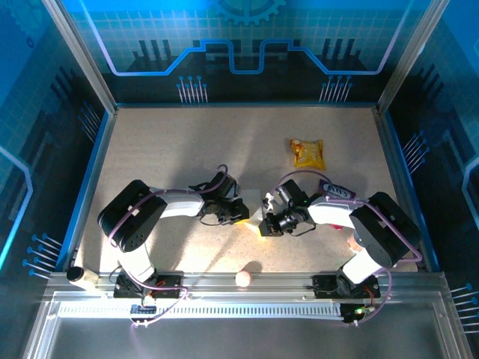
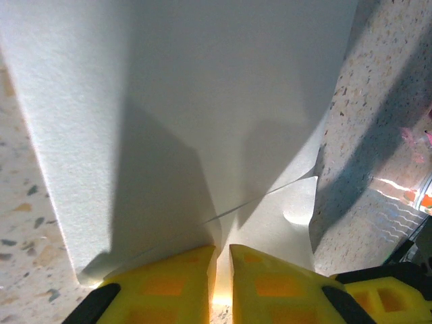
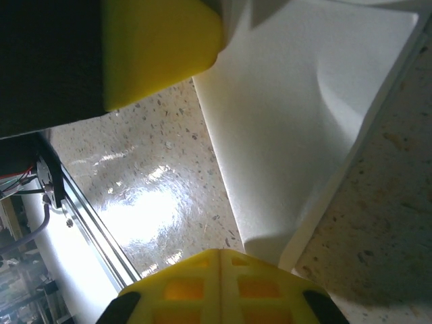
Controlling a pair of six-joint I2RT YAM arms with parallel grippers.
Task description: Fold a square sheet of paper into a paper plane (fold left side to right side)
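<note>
The square sheet of paper (image 2: 202, 101) lies between left tool (image 2: 223, 260) and right tool (image 3: 221, 262).

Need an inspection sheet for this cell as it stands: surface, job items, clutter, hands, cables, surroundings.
Surface: speckled beige table.
Job's things: square sheet of paper, white, one layer overlapping another, between the hands.
Clutter: yellow snack packet; dark wrapper; pinkish ball by the near rail.
Grippers: left hand nearly closed, fingers apart at the sheet's edge; right hand shut at its edge.
Cables: purple cables looped along both arms.
Surroundings: blue printed walls, aluminium frame.
</note>
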